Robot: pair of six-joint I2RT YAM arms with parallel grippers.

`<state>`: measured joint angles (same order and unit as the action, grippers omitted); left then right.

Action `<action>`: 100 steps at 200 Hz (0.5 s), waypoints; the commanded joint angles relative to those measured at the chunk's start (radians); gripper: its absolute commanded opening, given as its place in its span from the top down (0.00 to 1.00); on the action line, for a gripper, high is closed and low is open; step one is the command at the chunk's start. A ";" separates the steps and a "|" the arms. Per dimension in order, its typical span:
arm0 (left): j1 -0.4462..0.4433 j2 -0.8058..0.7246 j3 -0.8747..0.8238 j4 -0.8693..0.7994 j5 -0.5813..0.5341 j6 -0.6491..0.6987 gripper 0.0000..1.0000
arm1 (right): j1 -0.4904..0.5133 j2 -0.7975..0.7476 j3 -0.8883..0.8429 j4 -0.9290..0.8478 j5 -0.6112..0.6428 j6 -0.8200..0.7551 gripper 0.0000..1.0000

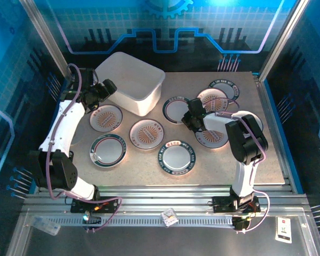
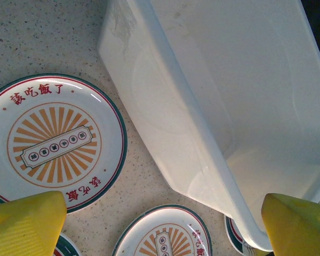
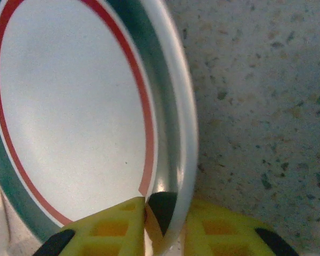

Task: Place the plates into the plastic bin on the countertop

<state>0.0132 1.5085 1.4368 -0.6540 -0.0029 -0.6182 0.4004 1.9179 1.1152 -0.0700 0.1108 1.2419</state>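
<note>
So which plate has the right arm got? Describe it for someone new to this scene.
Start at the white tub at the back left of the table. The plate just right of its near corner has a plain white middle and a dark rim. Unlike the other plain plates, its right edge sits in the right pincer.

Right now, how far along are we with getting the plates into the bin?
Nothing looks done: the plastic bin is empty. In hand: the right gripper pinches the rim of a white-centred plate; the left gripper hangs open beside the bin. Left: all the plates, about nine, spread over the countertop.
</note>
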 commanded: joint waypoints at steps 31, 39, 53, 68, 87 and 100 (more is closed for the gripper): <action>0.014 -0.060 -0.012 -0.042 0.012 0.001 0.05 | 0.028 -0.086 -0.058 0.028 0.123 0.026 0.92; 0.014 -0.064 -0.012 -0.044 0.014 -0.004 0.05 | 0.030 -0.102 -0.067 0.037 0.128 0.025 0.93; 0.013 -0.071 -0.014 -0.045 0.017 -0.009 0.05 | 0.031 -0.129 -0.080 0.050 0.131 0.023 0.94; 0.009 -0.076 -0.015 -0.048 0.018 -0.001 0.06 | 0.031 -0.160 -0.094 0.064 0.136 0.016 0.98; -0.008 -0.071 0.001 -0.050 0.024 0.048 0.06 | 0.029 -0.202 -0.111 0.080 0.143 -0.001 1.00; -0.038 -0.063 0.017 -0.041 0.026 0.126 0.06 | 0.028 -0.230 -0.122 0.093 0.139 -0.017 1.00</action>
<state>0.0086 1.4612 1.4361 -0.6769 -0.0021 -0.6025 0.4229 1.7615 1.0153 -0.0067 0.2070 1.2552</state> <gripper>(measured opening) 0.941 0.073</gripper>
